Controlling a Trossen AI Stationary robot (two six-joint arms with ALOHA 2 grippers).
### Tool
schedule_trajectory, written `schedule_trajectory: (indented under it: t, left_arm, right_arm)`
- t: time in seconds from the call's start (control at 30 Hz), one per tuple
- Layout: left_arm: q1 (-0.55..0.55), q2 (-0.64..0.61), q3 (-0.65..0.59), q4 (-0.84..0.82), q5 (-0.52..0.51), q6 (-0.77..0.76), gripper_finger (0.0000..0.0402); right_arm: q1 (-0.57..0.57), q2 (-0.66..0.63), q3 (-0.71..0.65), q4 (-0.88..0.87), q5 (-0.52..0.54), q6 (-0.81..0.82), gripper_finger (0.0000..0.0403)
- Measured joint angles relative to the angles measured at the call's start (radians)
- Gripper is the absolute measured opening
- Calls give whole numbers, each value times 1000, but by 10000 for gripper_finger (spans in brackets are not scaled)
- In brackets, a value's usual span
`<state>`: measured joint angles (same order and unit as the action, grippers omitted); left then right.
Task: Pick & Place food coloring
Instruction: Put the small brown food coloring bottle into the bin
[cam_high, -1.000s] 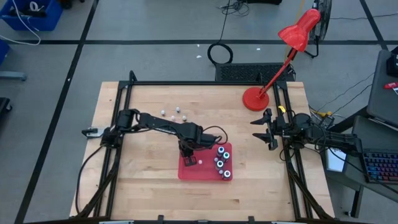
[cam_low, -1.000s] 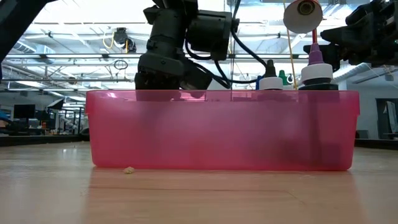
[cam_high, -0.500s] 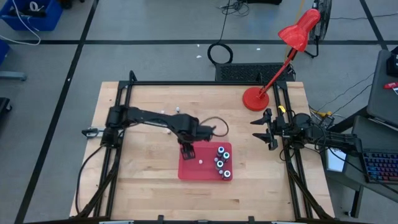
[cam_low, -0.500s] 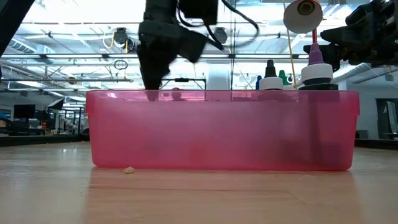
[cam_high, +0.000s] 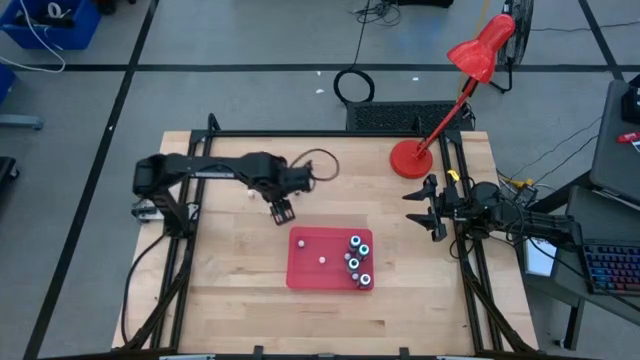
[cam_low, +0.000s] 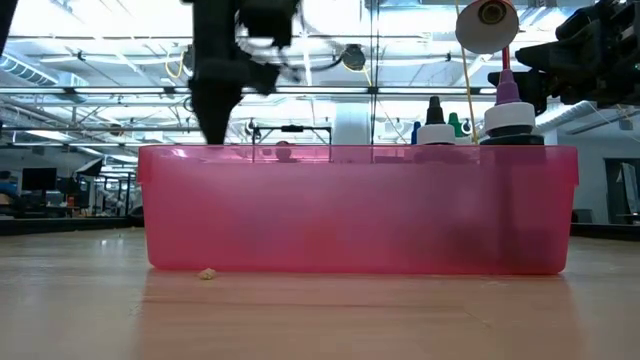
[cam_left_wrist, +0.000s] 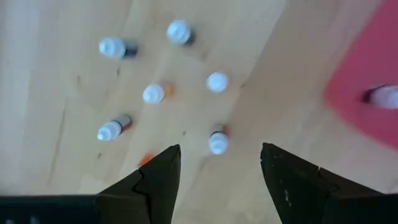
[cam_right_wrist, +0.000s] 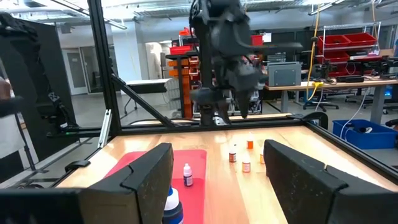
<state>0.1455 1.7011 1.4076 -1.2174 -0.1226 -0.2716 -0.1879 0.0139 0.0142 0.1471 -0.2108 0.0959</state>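
The loose bottles (cam_left_wrist: 217, 82) lie scattered on the bare wood beyond the tray's (cam_high: 305, 270) far side; in the left wrist view I count 6 of them, all upright. More bottles are already in the tray: 2 small ones (cam_high: 322, 258), 1 near its middle and 1 near its left end, and a cluster of larger dark ones (cam_high: 353, 262) at its right end. My left gripper (cam_high: 282, 209) hovers over the table between the tray and the loose group, fingers spread and nothing between them. My right gripper (cam_high: 425, 208) waits near the table's right edge, by the lamp base (cam_high: 409, 158), fingers apart and empty. The risk I judge from here is the next grasp: the bottles sit close together, so a finger coming down on 1 could knock a neighbour over or send it rolling off toward the frame. A tipped bottle would also offer a poor grip and could slip out on the lift. From above, the loose bottles are hidden under my left arm (cam_high: 215, 170), so I depend on the wrist camera for them. In the low view the tray wall blocks everything behind it, and only the tops of the larger bottles (cam_low: 435, 128) show over its rim.
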Motion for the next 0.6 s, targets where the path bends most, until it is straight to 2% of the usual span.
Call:
schedule_trajectory:
  t: [0.1, 0.27, 0.6]
  left_arm:
    - [44, -58, -136, 109, 41, 37, 225]
    - [79, -80, -283, 250, 51, 42, 225]
    - [85, -76, -406, 364, 81, 60, 225]
  right_arm:
    - [0, 0, 0, -1, 0, 0, 238]
    - [0, 0, 0, 0, 0, 0, 238]
    - [0, 0, 0, -2, 0, 0, 238]
